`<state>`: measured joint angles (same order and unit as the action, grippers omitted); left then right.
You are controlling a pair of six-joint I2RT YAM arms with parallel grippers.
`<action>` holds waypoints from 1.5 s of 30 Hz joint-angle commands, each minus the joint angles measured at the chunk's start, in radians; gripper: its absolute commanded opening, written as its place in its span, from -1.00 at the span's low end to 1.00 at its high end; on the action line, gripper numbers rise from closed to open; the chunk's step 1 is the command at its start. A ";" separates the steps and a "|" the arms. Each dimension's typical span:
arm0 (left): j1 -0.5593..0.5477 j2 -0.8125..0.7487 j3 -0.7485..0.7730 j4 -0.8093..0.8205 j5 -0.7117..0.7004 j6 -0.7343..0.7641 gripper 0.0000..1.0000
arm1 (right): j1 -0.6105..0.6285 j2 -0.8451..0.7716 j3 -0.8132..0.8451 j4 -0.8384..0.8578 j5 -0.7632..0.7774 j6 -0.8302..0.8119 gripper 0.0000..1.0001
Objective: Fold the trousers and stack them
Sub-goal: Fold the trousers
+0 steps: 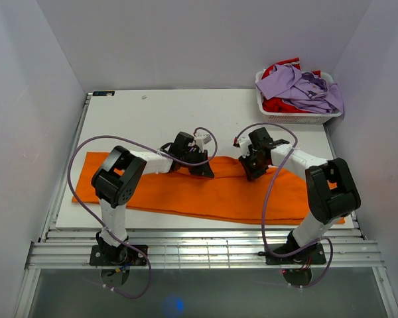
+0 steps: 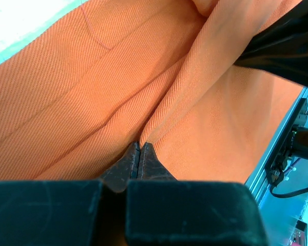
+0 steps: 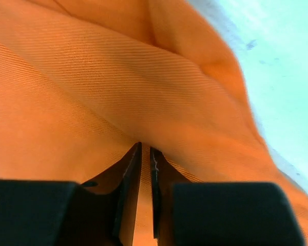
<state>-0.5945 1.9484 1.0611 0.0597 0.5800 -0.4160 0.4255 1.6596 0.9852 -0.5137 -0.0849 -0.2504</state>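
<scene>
Lying full length from left to right across the near half of the white rectangular table (image 1: 152,119), the bright orange soft-cloth trousers (image 1: 205,195) are gathered along their far edge near the middle. There the left gripper (image 2: 139,147) has its jaws pressed together on a raised fold of the cloth. Just to the right, the right gripper (image 3: 145,151) is slightly open at another ridge, a thin strip of orange showing between its jaws. A white slatted plastic basket (image 1: 293,119) holding clothes sits at the far right corner.

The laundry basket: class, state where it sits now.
Top view: the basket sits at the far right corner of the table, holding a lilac shirt and red garment.
</scene>
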 commanded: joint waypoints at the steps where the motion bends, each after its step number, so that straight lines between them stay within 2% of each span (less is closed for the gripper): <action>1: 0.004 -0.017 -0.004 -0.061 -0.025 0.000 -1.00 | -0.059 -0.130 0.004 0.078 -0.169 0.019 -0.63; 4: 0.009 0.024 0.011 -0.100 -0.025 -0.021 -1.00 | -0.073 -0.230 0.027 0.089 -0.197 -0.027 -0.52; 8: 0.009 0.044 0.043 -0.116 -0.032 -0.024 -1.00 | -0.082 -0.256 0.036 0.086 -0.139 -0.059 -0.46; 14: 0.009 0.031 0.036 -0.107 -0.022 -0.021 -1.00 | -0.085 -0.152 -0.002 0.139 -0.115 -0.006 -0.47; 19: 0.009 -0.037 -0.038 -0.005 0.004 -0.035 -0.98 | -0.085 -0.077 -0.045 0.191 -0.067 0.019 -0.53; 21: 0.010 -0.095 -0.072 0.088 0.055 -0.081 -0.85 | -0.085 -0.055 -0.080 0.201 -0.072 0.026 -0.60; 22: 0.012 -0.118 -0.102 0.122 0.073 -0.098 -0.73 | -0.085 -0.054 -0.095 0.208 -0.076 0.026 -0.62; 23: 0.012 -0.143 -0.114 0.167 0.105 -0.137 -0.53 | -0.085 -0.057 -0.111 0.218 -0.079 0.026 -0.66; 24: 0.013 -0.175 -0.119 0.225 0.116 -0.159 -0.46 | -0.085 -0.063 -0.144 0.243 -0.085 0.026 -0.68; 28: 0.015 -0.157 -0.058 0.241 0.156 -0.257 -0.38 | -0.085 -0.101 -0.200 0.297 -0.107 0.019 -0.77; 33: 0.015 -0.074 0.029 0.264 0.149 -0.345 -0.03 | -0.085 -0.130 -0.250 0.348 -0.125 0.016 -0.85; 37: 0.010 0.032 0.088 0.290 0.123 -0.412 0.04 | -0.085 -0.141 -0.281 0.374 -0.128 0.023 -0.84; 45: -0.059 0.194 0.122 0.462 0.101 -0.587 0.22 | -0.085 -0.204 -0.335 0.445 -0.145 0.031 -0.84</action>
<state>-0.6159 2.1361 1.1496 0.4221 0.6918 -0.9066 0.3393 1.4746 0.6846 -0.0704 -0.1913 -0.2379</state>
